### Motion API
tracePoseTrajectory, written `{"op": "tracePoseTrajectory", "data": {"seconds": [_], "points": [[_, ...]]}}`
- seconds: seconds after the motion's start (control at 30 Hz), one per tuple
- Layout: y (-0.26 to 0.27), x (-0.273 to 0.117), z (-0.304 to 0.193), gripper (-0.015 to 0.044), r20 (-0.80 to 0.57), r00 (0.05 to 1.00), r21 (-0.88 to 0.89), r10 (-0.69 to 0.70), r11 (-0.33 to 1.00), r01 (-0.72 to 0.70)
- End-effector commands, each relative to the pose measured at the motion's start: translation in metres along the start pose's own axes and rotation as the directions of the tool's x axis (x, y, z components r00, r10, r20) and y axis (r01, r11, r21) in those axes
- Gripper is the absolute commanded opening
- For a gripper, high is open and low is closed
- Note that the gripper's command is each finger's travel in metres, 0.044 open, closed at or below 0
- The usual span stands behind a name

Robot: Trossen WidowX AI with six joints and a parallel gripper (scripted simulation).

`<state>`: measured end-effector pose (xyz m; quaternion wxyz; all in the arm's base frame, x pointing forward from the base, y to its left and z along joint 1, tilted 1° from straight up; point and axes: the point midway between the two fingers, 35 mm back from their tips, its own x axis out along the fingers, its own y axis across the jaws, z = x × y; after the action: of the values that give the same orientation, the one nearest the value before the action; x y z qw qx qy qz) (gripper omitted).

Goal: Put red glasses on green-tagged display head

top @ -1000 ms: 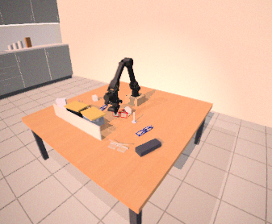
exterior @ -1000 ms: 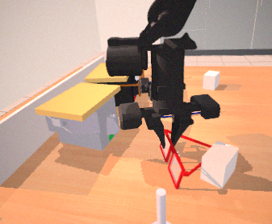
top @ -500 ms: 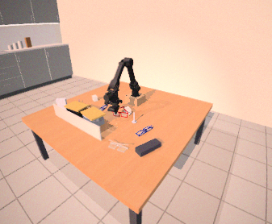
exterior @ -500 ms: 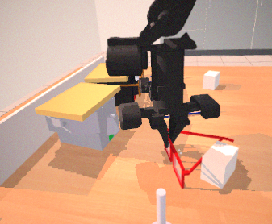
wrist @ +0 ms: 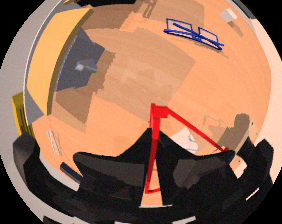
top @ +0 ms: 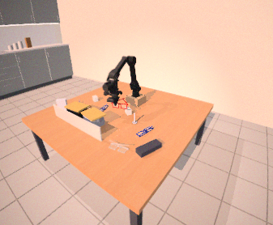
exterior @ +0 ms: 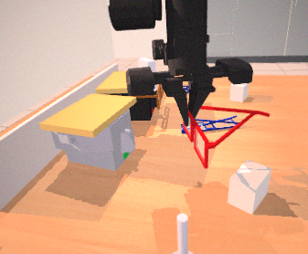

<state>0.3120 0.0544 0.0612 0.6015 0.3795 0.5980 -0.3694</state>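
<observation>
My gripper (top: 115, 104) (exterior: 189, 120) (wrist: 152, 131) is shut on the red glasses (exterior: 209, 145) (wrist: 160, 112), near the middle of their front. They hang above the table, front slanted, with the open temples pointing away from the heads. The grey display head (exterior: 94, 148) (wrist: 79, 65) has a green tag (exterior: 126, 155) low on its side and stands under a yellow slab (exterior: 90, 111). It is left of the glasses in the exterior view, with a gap between. The other head (exterior: 142, 109), dark, stands behind it, partly hidden, with orange glasses (exterior: 159, 97) at its front.
A low white wall (top: 77, 121) (exterior: 12, 169) runs left of the heads in the exterior view. Blue glasses (exterior: 210, 123) (wrist: 192, 34) lie beyond the red pair. A white block (exterior: 249, 187) and a white post (top: 134, 118) (exterior: 182, 233) stand nearer the exterior camera. A dark case (top: 148, 148) lies at the table's front.
</observation>
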Motion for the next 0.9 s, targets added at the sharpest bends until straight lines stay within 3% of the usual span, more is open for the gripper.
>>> {"op": "tracePoseTrajectory", "data": {"seconds": [0.0,0.23,0.87], "points": [[0.000,-0.017,-0.001,0.0000,-0.004,1.000,-0.002,0.003,1.000,-0.003],[0.006,-0.018,-0.007,0.0000,-0.005,1.000,0.037,0.004,0.999,-0.004],[0.057,-0.020,-0.088,0.0000,-0.011,1.000,0.415,0.007,0.910,-0.002]]}}
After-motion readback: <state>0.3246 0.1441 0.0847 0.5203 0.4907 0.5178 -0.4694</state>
